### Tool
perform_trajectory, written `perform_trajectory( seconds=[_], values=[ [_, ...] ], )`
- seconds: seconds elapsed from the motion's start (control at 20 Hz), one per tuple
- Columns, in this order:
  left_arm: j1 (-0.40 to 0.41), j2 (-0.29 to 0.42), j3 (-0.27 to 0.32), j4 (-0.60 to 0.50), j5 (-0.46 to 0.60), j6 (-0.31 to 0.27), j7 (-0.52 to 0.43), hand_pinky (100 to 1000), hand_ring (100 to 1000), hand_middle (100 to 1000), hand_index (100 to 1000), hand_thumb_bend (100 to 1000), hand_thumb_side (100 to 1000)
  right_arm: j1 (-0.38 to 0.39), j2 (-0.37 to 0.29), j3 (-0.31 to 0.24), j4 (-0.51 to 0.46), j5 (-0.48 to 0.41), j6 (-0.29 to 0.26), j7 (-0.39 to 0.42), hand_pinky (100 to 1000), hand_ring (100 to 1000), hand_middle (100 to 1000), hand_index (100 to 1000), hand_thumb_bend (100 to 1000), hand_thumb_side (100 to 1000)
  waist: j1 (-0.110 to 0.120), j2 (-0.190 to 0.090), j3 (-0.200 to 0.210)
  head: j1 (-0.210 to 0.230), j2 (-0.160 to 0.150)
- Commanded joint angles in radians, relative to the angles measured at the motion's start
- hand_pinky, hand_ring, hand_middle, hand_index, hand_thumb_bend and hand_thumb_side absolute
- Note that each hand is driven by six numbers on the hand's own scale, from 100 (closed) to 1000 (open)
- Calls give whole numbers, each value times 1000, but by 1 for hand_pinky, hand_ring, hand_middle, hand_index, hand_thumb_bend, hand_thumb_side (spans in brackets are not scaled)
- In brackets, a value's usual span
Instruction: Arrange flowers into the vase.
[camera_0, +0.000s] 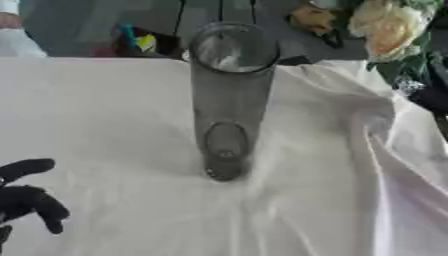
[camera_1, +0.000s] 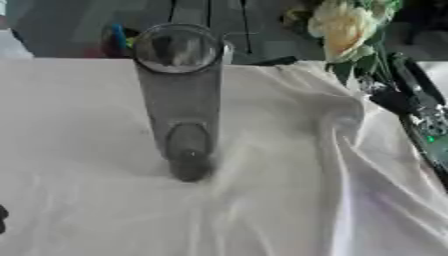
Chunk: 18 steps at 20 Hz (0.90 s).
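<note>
We see the tall clear vase (camera_0: 229, 100) standing upright mid-surface on the white cloth (camera_0: 105, 115), empty. Our left hand (camera_0: 26, 197) rests at the lower left, fingers relaxed, holding nothing, well apart from the vase. The pale flower (camera_1: 343, 27) hangs at the upper right, its stem by our right hand (camera_1: 394, 100), whose fingers we cannot make out. No writing is readable.

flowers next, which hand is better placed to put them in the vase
Right, probably. The right hand shows at the flowers, beside the empty vase; whether it grips them is unclear. The left hand rests open at the lower left.
</note>
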Motion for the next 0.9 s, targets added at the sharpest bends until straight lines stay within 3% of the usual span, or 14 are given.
perform_trajectory(
  seconds=[0.05, 0.3, 0.35, 0.4, 0.9],
  values=[
    [-6, 9, -6, -18, -3, 5, 2, 409, 557, 828, 768, 100, 996, -12, -68, -26, -65, -109, 47, 35, 100, 399, 100, 100, 100, 720, -11, -29, -2, 6, -2],
    [-5, 11, -5, -18, -3, 11, 1, 409, 557, 829, 768, 100, 997, -11, -88, -42, -105, -181, 85, 60, 100, 393, 100, 100, 100, 710, -17, -33, -4, 12, -4],
    [-5, 11, -6, -18, -4, 12, 0, 409, 558, 830, 767, 100, 997, -11, -90, -45, -110, -193, 91, 61, 100, 387, 100, 100, 100, 748, -18, -33, -5, 13, -4],
    [-5, 11, -6, -18, -5, 13, -1, 409, 558, 830, 767, 100, 998, -10, -92, -47, -113, -206, 98, 64, 100, 385, 100, 100, 100, 714, -19, -33, -5, 14, -3],
    [-4, 14, -6, -18, -6, 18, -3, 409, 558, 830, 767, 100, 997, -27, -104, -61, -187, -333, 175, 85, 100, 353, 100, 100, 100, 707, -27, -38, -5, 20, -3]
  ],
)
